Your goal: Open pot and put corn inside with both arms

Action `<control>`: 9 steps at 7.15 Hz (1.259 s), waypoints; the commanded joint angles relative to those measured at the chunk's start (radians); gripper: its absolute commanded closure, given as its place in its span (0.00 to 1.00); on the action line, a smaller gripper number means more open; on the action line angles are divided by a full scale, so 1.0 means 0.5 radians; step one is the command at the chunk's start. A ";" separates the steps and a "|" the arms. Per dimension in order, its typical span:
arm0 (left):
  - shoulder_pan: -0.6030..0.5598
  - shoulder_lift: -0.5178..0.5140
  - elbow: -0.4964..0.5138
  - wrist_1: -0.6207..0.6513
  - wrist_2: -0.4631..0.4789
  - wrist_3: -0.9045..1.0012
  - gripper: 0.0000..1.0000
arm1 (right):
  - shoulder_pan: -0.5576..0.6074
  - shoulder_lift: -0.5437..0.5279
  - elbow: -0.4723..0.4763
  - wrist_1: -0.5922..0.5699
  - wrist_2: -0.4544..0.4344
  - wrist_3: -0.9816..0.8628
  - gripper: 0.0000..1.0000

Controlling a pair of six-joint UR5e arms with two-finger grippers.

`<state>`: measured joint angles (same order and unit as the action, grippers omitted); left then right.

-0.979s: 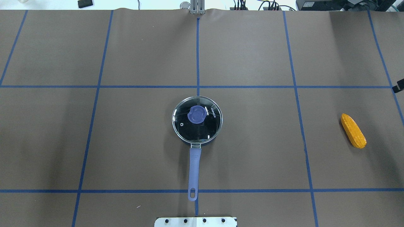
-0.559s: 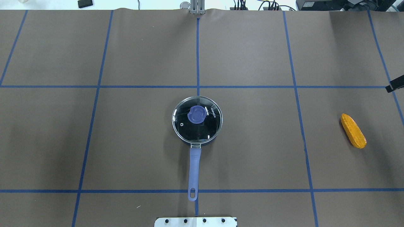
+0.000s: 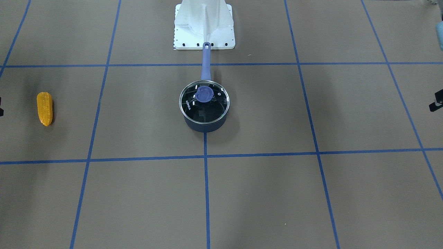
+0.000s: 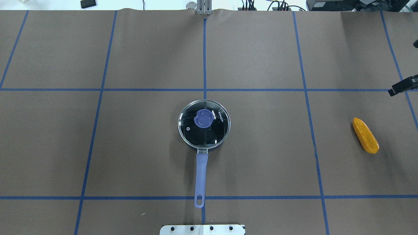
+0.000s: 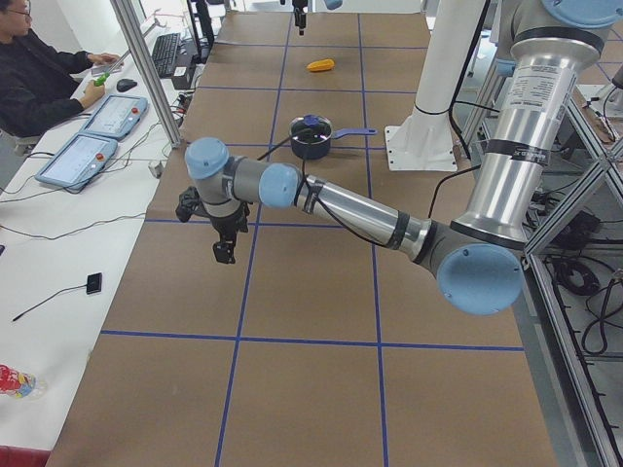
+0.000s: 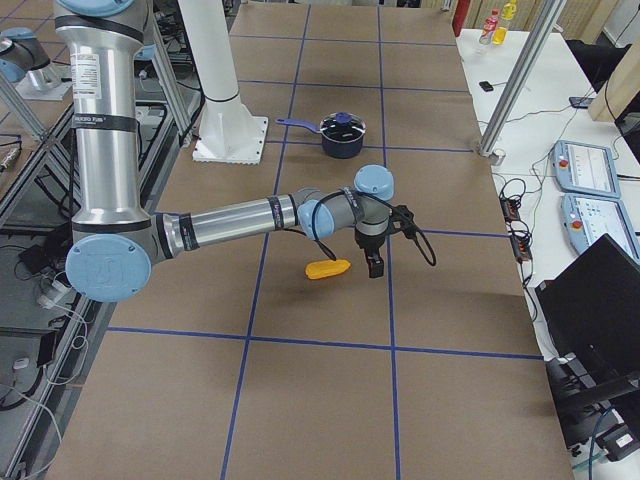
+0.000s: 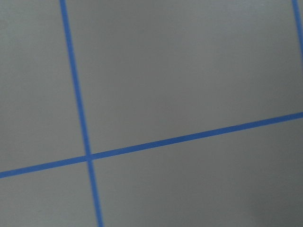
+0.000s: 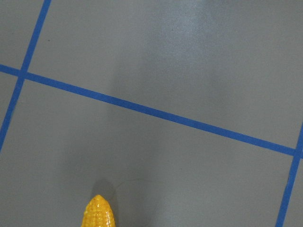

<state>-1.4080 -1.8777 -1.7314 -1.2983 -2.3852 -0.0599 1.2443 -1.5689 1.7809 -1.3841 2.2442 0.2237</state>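
Note:
The dark navy pot (image 3: 205,126) stands mid-table, its periwinkle handle (image 4: 200,173) pointing at the robot base. The clear glass lid (image 4: 209,134) with its blue knob (image 4: 204,118) sits on the pot. The orange-yellow corn (image 4: 365,135) lies on the table far right, also in the front view (image 3: 45,108) and at the bottom of the right wrist view (image 8: 98,213). My right gripper (image 6: 376,268) hovers just beyond the corn; only a black tip (image 4: 402,86) shows overhead. My left gripper (image 5: 225,255) hovers above bare table at the far left end. Both are open.
The white robot base plate (image 3: 204,26) stands behind the pot handle. Blue tape lines (image 4: 204,55) grid the brown table. An operator (image 5: 39,83) sits at a side desk by the right end, beside aluminium posts (image 5: 146,68).
The right gripper's black tip has come further into the overhead view from the right edge, moving left. The pot, lid and corn have not moved.

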 commanded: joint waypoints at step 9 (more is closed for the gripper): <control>0.919 -0.962 -0.008 0.139 0.335 -1.005 0.00 | -0.141 -0.007 -0.033 -0.021 0.064 0.126 0.00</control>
<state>-1.0155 -2.3063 -1.7658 -1.2154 -2.3153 -0.5177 1.1889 -1.5692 1.7699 -1.3910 2.2394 0.2522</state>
